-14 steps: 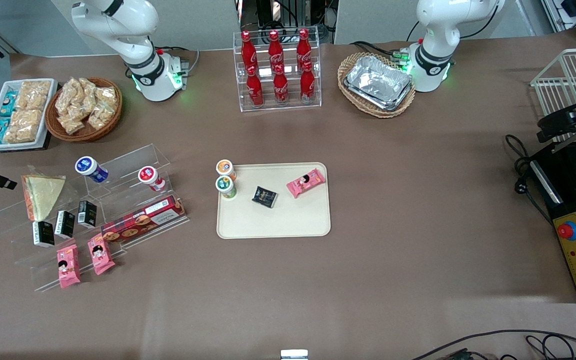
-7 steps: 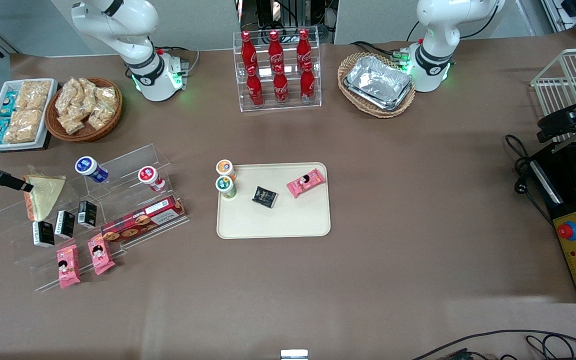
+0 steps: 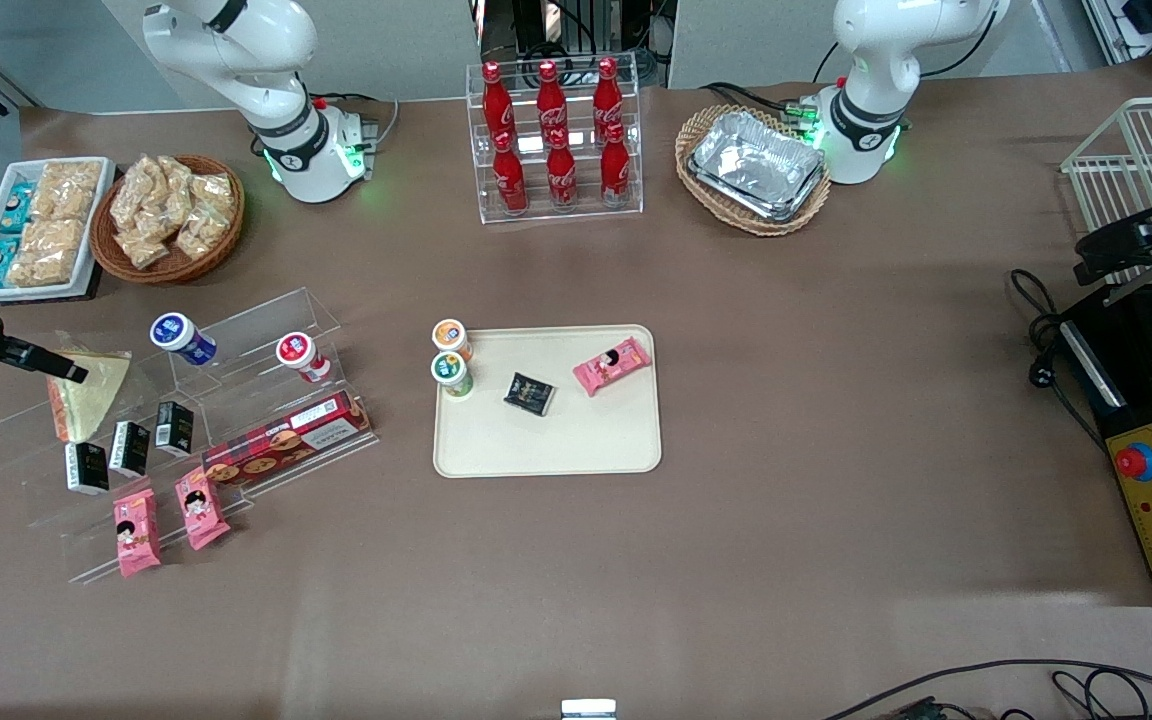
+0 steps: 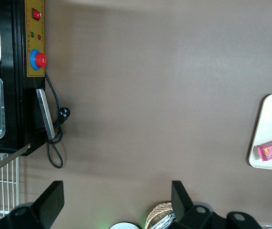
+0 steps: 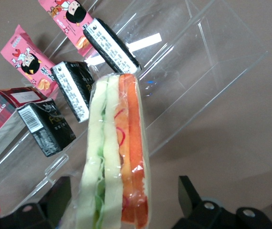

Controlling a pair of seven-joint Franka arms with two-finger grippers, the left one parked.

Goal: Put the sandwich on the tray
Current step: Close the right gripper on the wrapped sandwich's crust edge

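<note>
**Gripper at the sandwich**

The gripper (image 5: 121, 202) is wide open, with one finger on each side of the sandwich (image 3: 88, 395). The fingers are not squeezing it. The sandwich leans on the clear plastic stand (image 3: 236, 330), at the working arm's end of the tabletop (image 3: 836, 400). Small black boxes (image 5: 47, 126) and pink snack packets (image 3: 136, 530) sit on the stand's lower steps, nearer the front camera. The tray (image 3: 546, 440) lies well apart, in the middle of the tabletop. It holds a pink packet (image 3: 612, 365), a black packet (image 3: 529, 393) and two small cups (image 3: 451, 372).
</note>
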